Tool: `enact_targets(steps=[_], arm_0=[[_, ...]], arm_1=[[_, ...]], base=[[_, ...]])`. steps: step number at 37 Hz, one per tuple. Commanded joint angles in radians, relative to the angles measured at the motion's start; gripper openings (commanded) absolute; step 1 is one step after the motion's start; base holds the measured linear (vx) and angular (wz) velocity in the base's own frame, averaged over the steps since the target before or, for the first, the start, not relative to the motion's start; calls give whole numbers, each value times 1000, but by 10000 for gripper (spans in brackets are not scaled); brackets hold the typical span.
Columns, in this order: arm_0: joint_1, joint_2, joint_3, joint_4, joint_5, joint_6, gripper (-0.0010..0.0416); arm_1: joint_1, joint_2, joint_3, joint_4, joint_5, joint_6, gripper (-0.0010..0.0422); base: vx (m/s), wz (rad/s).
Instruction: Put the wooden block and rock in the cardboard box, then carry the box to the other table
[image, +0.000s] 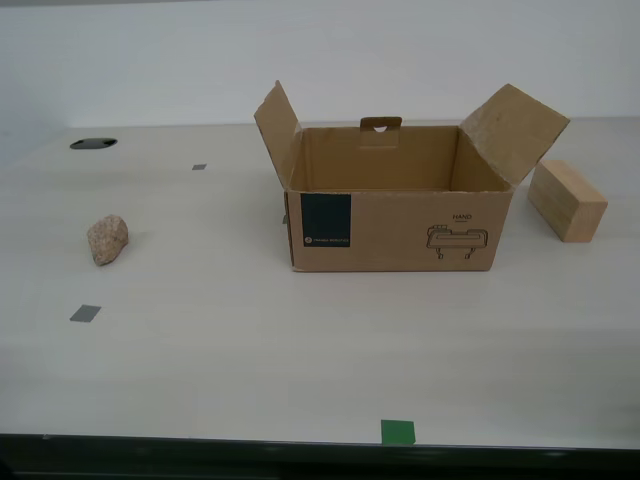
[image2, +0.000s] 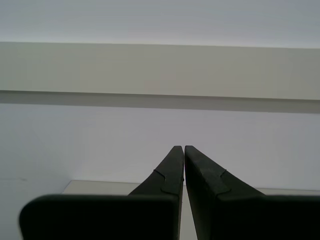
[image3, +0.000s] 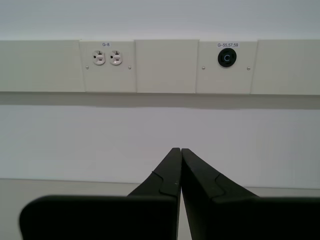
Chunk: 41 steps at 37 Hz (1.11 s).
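Note:
The cardboard box (image: 400, 205) stands open in the middle of the pale table, flaps spread, with nothing visible inside it. The rock (image: 107, 239) lies on the table toward the exterior view's left, well apart from the box. The wooden block (image: 567, 200) rests just past the box's flap on the exterior view's right. Neither arm shows in the exterior view. My first gripper (image3: 180, 150) is shut on nothing and points at a wall. My second gripper (image2: 183, 147) is likewise shut, empty, and faces a bare wall. The other table is out of view.
Grey squares (image: 85, 313) and a green tape mark (image: 397, 432) lie on the tabletop. A dark hole (image: 93, 143) sits at the back on the exterior view's left. A wall panel carries outlets (image3: 107, 57) and a round socket (image3: 227, 58).

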Motion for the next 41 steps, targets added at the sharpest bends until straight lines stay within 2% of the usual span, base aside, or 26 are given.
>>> enact_targets(steps=[1, 41], arm_0=[[0, -16, 1, -33, 0, -9, 0], [0, -16, 1, -29, 0, -14, 0]], arm_1=[[0, 0, 1, 6, 2, 2, 0], [0, 0, 1, 6, 2, 2, 0]], base=[[0, 0], [0, 0]])
